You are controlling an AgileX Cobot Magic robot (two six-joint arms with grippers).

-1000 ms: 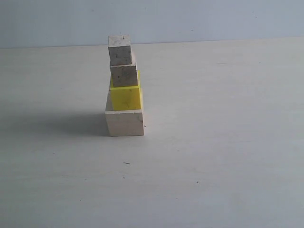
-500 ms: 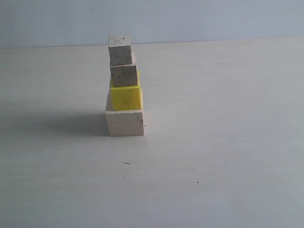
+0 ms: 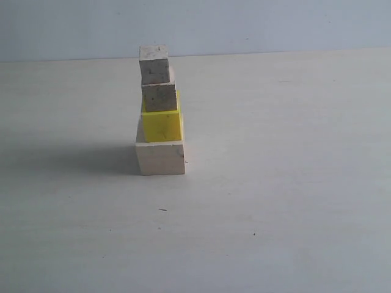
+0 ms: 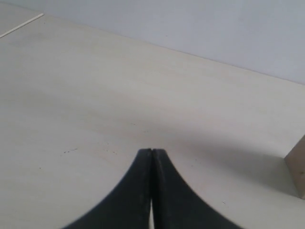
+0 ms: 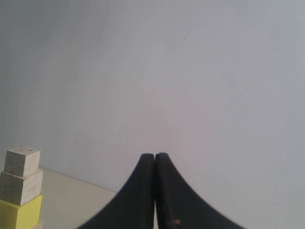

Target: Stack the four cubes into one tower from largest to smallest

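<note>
Standing complete left of centre, the tower (image 3: 160, 110) seemingly needs no further move; left hand (image 4: 151, 151) and right hand (image 5: 155, 155) are closed, empty.

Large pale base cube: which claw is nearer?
Left, probably. Left claw is low over the table, a corner of the large pale cube just off to its side; right claw is higher, above the level of the small cubes.

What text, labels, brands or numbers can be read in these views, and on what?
None: no readable text in any view.
The large pale beige cube and yellow cube are blank; the lower speckled cube and top speckled cube show only dark specks, not characters.
The table and wall are unmarked.
</note>
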